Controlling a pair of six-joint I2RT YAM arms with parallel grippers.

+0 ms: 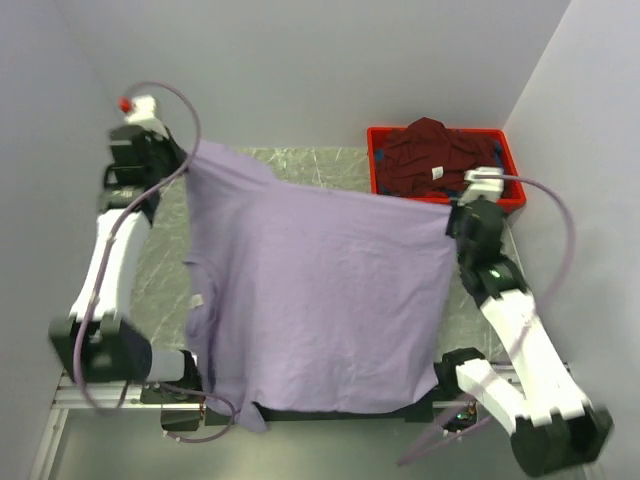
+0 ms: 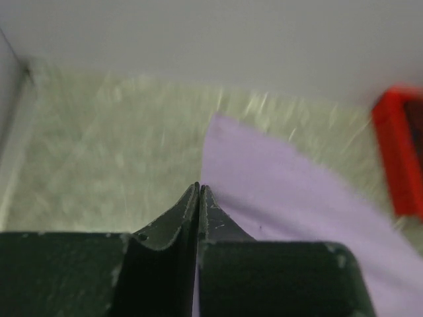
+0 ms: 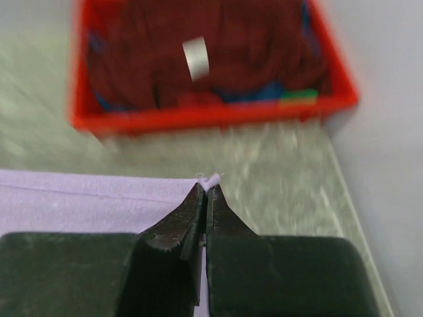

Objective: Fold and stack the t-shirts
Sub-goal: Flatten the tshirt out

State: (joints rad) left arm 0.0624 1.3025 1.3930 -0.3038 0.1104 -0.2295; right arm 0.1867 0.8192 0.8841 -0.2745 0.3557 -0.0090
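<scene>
The table (image 1: 320, 165) is a greenish marbled slab with pale veins all over it. A red plastic crate (image 1: 372, 160) sits on it out at about 1 o'clock in the top view, tucked into the far right corner near both walls. Plain light grey walls (image 1: 330, 70) box the table in at 9, 12 and 3 o'clock. There's a silvery metal rail (image 1: 70, 398) along the near edge, around 7 o'clock.

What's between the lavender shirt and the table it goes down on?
Nothing visible. The lavender t-shirt hangs between the left gripper and right gripper; the red crate sits aside, far right on the table. Under the cloth is hidden.
</scene>
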